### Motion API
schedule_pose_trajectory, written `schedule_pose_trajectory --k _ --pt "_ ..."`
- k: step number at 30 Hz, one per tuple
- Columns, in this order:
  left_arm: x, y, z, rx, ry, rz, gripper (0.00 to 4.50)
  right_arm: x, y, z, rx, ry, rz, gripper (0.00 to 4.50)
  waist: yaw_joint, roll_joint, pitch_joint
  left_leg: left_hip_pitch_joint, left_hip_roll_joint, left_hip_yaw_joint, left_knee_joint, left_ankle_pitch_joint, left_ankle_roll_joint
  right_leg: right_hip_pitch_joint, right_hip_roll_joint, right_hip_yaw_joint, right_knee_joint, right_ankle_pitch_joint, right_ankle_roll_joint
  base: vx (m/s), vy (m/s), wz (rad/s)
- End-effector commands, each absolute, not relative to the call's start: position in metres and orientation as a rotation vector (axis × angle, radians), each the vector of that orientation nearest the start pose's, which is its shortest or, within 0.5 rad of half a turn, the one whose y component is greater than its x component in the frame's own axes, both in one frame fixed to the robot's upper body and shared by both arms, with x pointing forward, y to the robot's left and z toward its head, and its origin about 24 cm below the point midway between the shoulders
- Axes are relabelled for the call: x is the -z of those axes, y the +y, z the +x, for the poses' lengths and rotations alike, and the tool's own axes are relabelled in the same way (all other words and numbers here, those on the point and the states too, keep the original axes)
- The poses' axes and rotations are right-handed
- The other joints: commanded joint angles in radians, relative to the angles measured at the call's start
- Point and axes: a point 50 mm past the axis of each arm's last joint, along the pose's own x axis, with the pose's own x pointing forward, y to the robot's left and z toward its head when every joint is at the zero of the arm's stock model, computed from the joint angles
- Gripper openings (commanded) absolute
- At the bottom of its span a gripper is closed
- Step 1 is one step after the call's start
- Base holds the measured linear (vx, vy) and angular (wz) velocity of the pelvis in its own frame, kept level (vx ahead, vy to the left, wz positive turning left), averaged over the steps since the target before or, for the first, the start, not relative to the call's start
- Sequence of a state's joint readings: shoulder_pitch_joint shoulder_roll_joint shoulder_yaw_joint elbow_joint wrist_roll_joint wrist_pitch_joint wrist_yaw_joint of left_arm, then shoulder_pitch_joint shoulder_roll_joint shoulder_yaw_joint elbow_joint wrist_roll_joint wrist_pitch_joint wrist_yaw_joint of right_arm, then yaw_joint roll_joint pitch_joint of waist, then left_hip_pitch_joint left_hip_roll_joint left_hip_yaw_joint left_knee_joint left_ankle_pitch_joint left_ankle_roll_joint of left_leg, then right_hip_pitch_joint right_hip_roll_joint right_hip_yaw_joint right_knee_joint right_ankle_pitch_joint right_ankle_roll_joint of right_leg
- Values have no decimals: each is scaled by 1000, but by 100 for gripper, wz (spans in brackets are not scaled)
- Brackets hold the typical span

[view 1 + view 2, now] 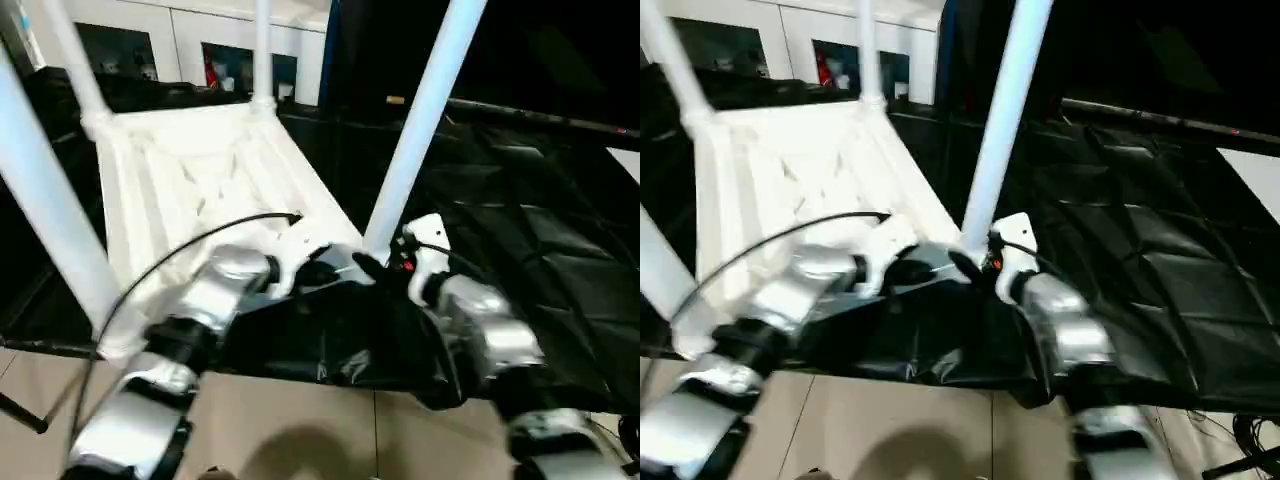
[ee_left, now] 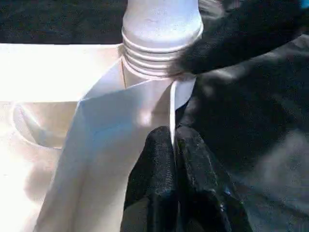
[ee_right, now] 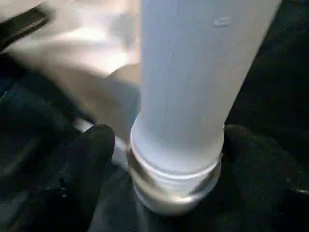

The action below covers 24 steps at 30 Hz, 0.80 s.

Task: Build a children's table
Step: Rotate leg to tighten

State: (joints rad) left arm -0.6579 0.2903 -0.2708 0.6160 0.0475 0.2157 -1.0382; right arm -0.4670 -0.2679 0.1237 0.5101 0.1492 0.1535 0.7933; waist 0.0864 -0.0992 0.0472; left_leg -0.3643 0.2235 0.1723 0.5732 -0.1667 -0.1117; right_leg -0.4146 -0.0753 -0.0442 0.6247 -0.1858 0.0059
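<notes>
We find the tabletop (image 1: 200,190) underside-up on the worktop (image 1: 540,240), three legs standing. The fourth leg (image 3: 193,82) rises upright between the right gripper (image 3: 166,154) fingers — apart, not clamped. The left gripper (image 2: 175,145), fingers together, sits at its base.
</notes>
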Motion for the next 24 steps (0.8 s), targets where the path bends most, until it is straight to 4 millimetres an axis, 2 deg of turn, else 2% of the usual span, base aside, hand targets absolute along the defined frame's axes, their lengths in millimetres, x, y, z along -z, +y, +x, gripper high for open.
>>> schedule_pose_trajectory --k 1,2,3,5,7,9,10,11,12,18,23,24 --pt "-53 104 322 1306 461 348 0 -46 -129 314 -983 278 -103 391 3 -1 -58 2 4 9 -60 -217 37 51 -50 32 -84 -253 -157 0 0 0" --pt "-54 110 319 1332 475 340 0 -47 -134 313 -1002 285 -116 391 3 0 -56 4 5 10 -61 -219 38 46 -49 32 -85 -251 -164 0 0 0" --pt "-55 114 318 1346 481 340 0 -48 -138 312 -1017 291 -129 391 4 -1 -58 4 6 9 -60 -213 37 49 -51 32 -82 -244 -169 0 0 0" --pt "-59 126 312 1394 507 330 0 -49 -149 311 -1060 316 -162 391 6 1 -59 7 8 12 -58 -193 42 45 -48 32 -75 -190 -188 0 0 0" --pt "-61 130 307 1430 523 325 0 -49 -150 310 -1085 329 -173 391 4 2 -59 3 8 13 -58 -179 45 48 -46 32 -68 -142 -208 0 0 0" --pt "-61 131 306 1433 526 329 0 -49 -149 310 -1089 330 -175 391 3 1 -60 4 6 13 -57 -168 43 49 -45 31 -66 -119 -214 0 0 0" --pt "-62 132 306 1434 528 332 0 -48 -149 310 -1092 331 -176 374 4 0 -60 3 6 12 -57 -168 40 52 -47 31 -65 -116 -215 0 0 0" --pt "-62 133 305 1434 526 334 0 -48 -148 309 -1102 334 -176 374 3 -7 -59 2 5 13 -57 -169 40 52 -46 30 -66 -123 -213 0 0 0" --pt "-62 133 305 1432 525 335 0 -48 -146 309 -1113 336 -169 365 5 -4 -60 3 5 12 -56 -172 38 53 -49 31 -66 -137 -208 0 0 0" --pt "-64 135 303 1436 526 320 0 -49 -142 308 -1144 326 -129 325 3 -5 -59 5 7 12 -57 -188 30 50 -49 32 -69 -167 -199 0 0 0" --pt "-62 133 302 1416 519 307 0 -47 -142 306 -1140 325 -105 282 3 -5 -60 5 6 13 -56 -170 31 52 -47 32 -66 -137 -205 0 0 0" --pt "-60 129 306 1370 508 298 0 -45 -140 309 -1083 312 -85 282 3 -5 -60 5 6 13 -56 -166 32 52 -47 32 -66 -132 -207 0 0 0"
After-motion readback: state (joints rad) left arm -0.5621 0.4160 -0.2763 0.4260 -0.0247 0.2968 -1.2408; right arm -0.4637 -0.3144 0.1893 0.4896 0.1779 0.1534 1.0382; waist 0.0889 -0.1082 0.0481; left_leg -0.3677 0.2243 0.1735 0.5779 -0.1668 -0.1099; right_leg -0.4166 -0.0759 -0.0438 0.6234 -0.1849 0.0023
